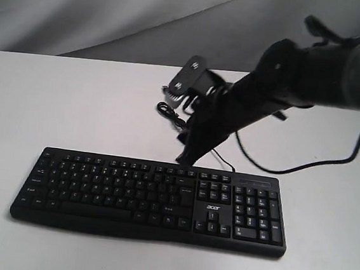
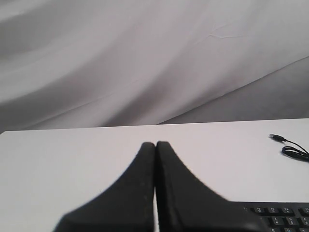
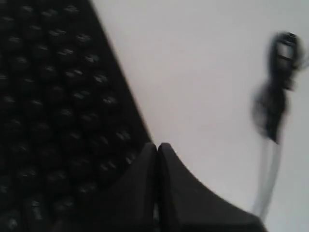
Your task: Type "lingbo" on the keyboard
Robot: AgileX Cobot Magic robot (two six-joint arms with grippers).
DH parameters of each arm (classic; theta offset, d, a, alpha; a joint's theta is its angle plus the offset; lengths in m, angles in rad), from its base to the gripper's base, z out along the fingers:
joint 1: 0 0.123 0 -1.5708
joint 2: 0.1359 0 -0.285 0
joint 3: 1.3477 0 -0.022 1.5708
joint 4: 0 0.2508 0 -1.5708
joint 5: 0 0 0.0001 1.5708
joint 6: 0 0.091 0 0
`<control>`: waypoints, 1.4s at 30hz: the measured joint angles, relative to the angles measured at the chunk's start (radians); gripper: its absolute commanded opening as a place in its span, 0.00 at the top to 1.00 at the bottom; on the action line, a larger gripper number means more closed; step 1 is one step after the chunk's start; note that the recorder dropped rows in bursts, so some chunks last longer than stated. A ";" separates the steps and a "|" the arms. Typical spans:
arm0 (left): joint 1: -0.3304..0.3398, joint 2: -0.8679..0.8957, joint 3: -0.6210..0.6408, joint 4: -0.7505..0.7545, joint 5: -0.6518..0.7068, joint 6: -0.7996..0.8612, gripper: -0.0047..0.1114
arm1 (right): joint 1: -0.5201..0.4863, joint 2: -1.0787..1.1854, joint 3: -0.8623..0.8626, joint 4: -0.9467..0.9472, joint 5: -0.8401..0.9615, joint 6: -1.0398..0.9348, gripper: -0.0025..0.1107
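**Keyboard** (image 1: 148, 196): black, full-size, lying flat on the white counter (image 1: 75, 99) w/ its long side across the ext. view. The number pad (image 1: 258, 214) is at its right end, and the "acer" logo (image 1: 214, 207) is just left of the pad. A thin black cable (image 1: 169, 113) lies coiled on the counter behind the keyboard.

**Right gripper** (image 1: 183, 157): enters from the upper right of the ext. view, angled down and to the left.
- Jaws fully closed, pressed together, nothing held.
- Tip is at the keyboard's far edge, approx. at the top key row, a little right of centre.
- Contact w/ a key: cannot tell. The right wrist view is blurred.

**Left gripper** (image 2: 155, 143): shown in the left wrist view only.
- Jaws fully closed, nothing held.
- Tip is over bare counter, w/ one corner of the keyboard beside it.

The USB plug (image 2: 276, 137) rests on the counter, apart from the keyboard. A grey cloth backdrop (image 2: 120, 58) hangs behind the counter.
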 measured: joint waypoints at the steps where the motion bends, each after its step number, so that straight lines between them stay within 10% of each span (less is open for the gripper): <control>1: 0.000 0.000 0.000 0.000 0.000 0.000 0.96 | 0.014 0.018 -0.006 0.075 0.010 -0.077 0.98; 11: 0.000 0.000 0.000 0.000 0.000 0.000 0.96 | 0.077 0.089 -0.023 0.328 0.050 -0.357 0.98; 42: 0.000 0.000 0.000 0.000 0.000 0.000 0.96 | 0.136 0.146 -0.023 0.203 0.053 -0.296 0.98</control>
